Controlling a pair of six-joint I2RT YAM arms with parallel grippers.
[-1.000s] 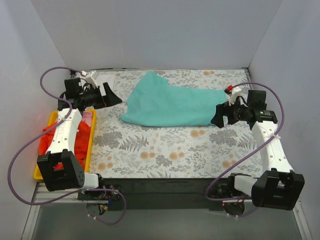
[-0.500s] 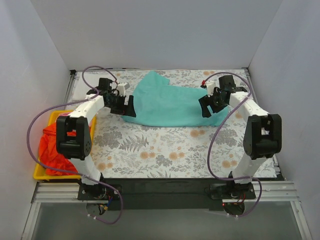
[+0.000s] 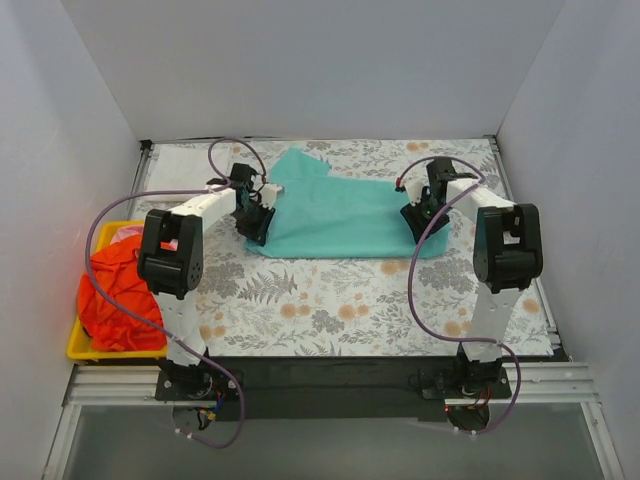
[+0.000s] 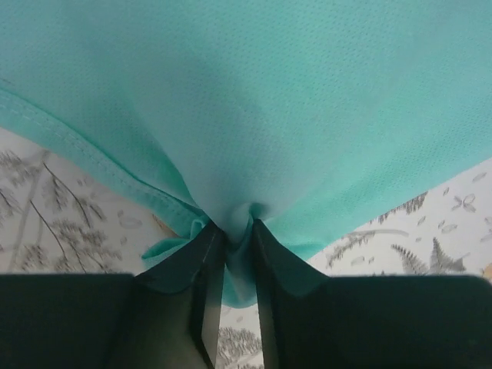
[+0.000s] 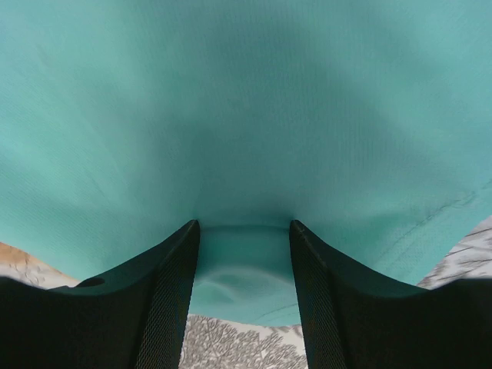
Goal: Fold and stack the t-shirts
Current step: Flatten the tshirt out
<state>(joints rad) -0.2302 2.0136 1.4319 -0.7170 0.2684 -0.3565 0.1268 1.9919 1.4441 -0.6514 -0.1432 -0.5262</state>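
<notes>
A teal-green t-shirt (image 3: 340,215) lies spread across the back of the table. My left gripper (image 3: 255,218) is at its left end. In the left wrist view the left gripper (image 4: 233,229) is shut on a pinched fold of the teal cloth (image 4: 269,100) near a hemmed edge. My right gripper (image 3: 418,215) is at the shirt's right end. In the right wrist view the right gripper (image 5: 243,231) stands open, its fingers apart astride the edge of the teal cloth (image 5: 246,100). An orange-red t-shirt (image 3: 115,300) is heaped in the tray, with a bit of pink cloth (image 3: 125,233) behind it.
A yellow tray (image 3: 72,345) sits at the table's left edge. The grey floral tablecloth (image 3: 320,300) covers the table. White walls close in the back and both sides. Purple cables loop off both arms.
Both arms came down onto the teal shirt's two ends. The left jaws closed on the cloth. The right jaws narrowed around the shirt's edge.
</notes>
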